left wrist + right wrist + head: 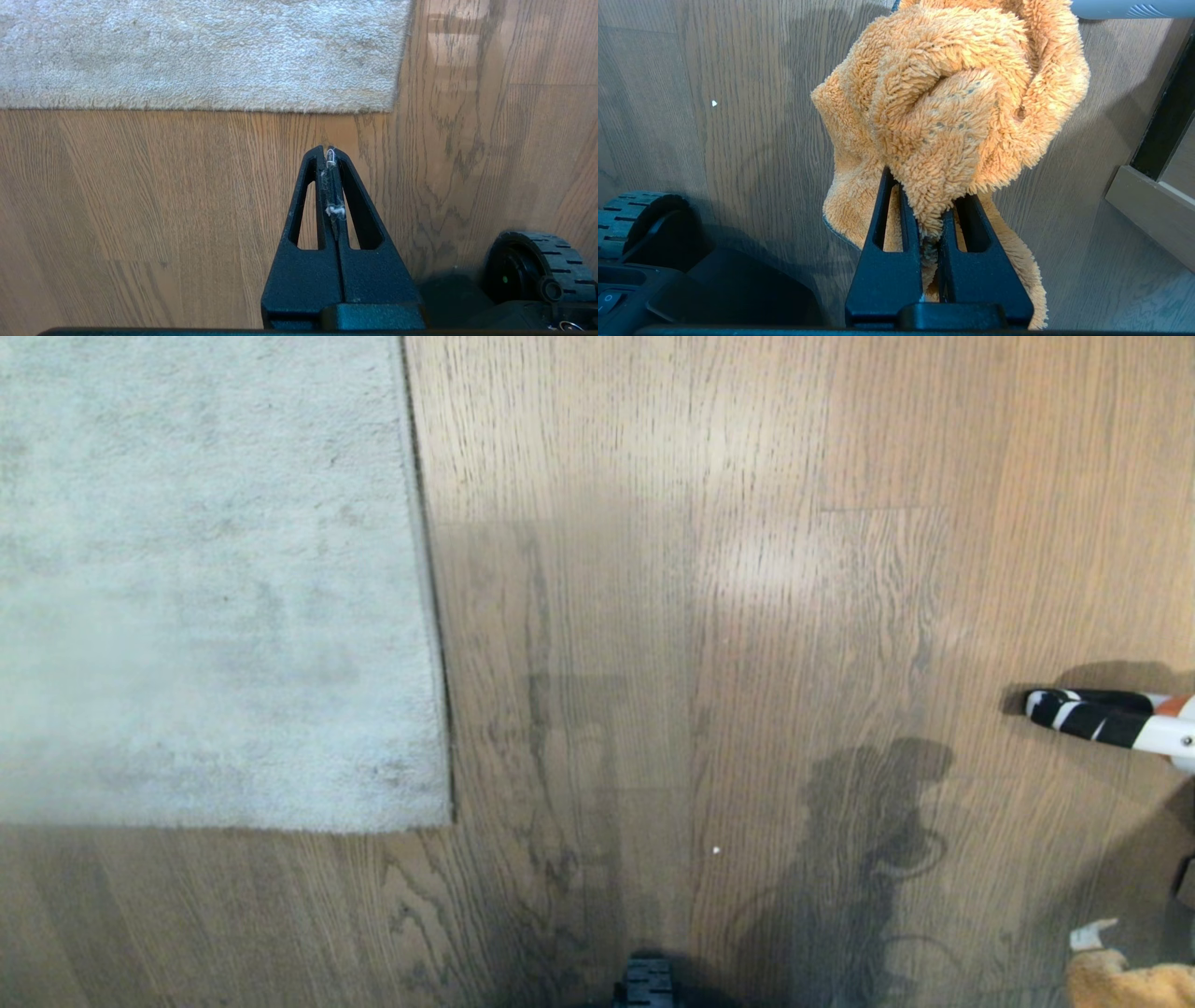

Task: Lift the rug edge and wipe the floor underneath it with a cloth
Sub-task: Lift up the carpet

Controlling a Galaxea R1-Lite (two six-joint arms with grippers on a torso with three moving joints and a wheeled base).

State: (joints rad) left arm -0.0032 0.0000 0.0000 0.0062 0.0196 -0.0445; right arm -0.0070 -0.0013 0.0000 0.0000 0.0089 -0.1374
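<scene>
The pale grey-beige rug [215, 579] lies flat at the upper left of the head view. Its rug edge [431, 616] runs straight down to a square corner [444, 818]. Brown plank floor [709, 644] fills everything else. My left gripper [329, 152] is shut and empty, with bits of white lint on its pads, and hovers over bare floor [140, 200] a little short of the rug edge [201, 106]. My right gripper [927, 189] is shut on the fluffy orange cloth [952, 102], which bunches over its fingers. The cloth [1125, 982] and its white tag [1092, 934] show at the lower right of the head view.
A black-and-white striped object [1097, 715] lies on the floor at the right. A wooden furniture base [1148, 205] stands to the right of the cloth. The robot's base wheels [537, 268] [630, 219] sit near each gripper. A small white speck [716, 849] lies on the floor.
</scene>
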